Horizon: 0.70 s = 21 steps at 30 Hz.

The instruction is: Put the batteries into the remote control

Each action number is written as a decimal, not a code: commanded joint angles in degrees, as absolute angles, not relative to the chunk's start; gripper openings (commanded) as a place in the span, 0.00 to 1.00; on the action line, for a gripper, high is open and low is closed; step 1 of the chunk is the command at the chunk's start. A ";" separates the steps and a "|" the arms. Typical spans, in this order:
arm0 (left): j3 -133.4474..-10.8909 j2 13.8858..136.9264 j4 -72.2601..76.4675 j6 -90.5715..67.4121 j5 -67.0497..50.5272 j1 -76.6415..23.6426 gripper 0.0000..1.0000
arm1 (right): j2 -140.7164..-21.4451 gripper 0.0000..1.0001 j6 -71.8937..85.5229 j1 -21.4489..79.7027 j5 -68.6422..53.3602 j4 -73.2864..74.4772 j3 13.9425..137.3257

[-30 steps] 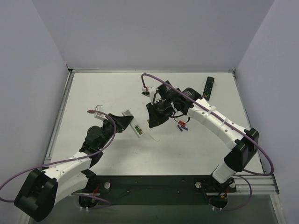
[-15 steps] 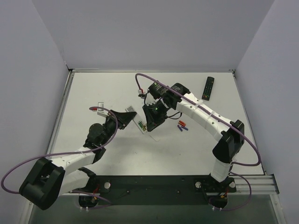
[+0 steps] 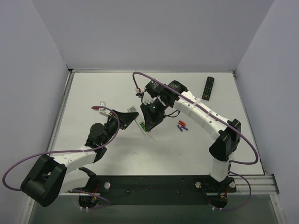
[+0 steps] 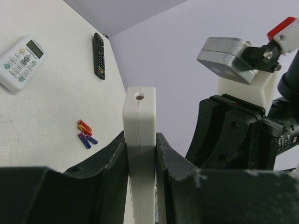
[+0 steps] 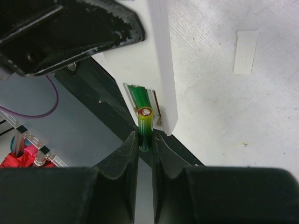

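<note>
Just ahead of the bases, my left end effector point(image 4: 140, 142) pinches the remote control point(image 4: 138, 112) by its flat faces. It holds the slim, matte white bar on edge above the desk point(image 4: 46, 102), I judge so the open bay faces the other arm. Beyond it, the right end effector point(image 5: 144, 140) nips a green battery point(image 5: 145, 122), a small glossy cylinder, end-on at the bay mouth. A second green battery point(image 5: 137, 97) looks already seated there. Farther out lie red and blue cells point(image 4: 85, 133), then a black remote point(image 4: 98, 55).
</note>
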<state>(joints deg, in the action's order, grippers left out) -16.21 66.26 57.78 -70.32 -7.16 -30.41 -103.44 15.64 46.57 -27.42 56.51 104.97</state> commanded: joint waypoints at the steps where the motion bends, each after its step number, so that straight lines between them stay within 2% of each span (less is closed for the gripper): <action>1: -19.07 66.09 63.72 -70.75 -8.09 -30.76 0.00 | -105.47 0.00 16.52 47.29 -27.25 61.43 107.31; 6: -18.98 65.66 64.16 -70.66 -8.35 -30.85 0.00 | -106.70 0.00 16.70 47.64 -26.99 62.58 108.19; 10: -18.63 65.48 64.25 -70.84 -8.26 -30.85 0.00 | -106.70 0.08 17.23 47.64 -25.23 62.58 108.89; 20: -18.02 65.74 65.83 -71.45 -8.96 -31.03 0.00 | -107.67 0.10 18.28 47.64 -24.26 63.02 110.74; 21: -17.84 65.92 66.53 -71.89 -9.14 -31.03 0.00 | -107.75 0.13 18.28 47.64 -24.00 63.10 110.92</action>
<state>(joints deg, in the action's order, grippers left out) -16.27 66.28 59.83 -70.37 -7.68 -30.68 -106.67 17.17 47.35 -25.76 60.45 108.49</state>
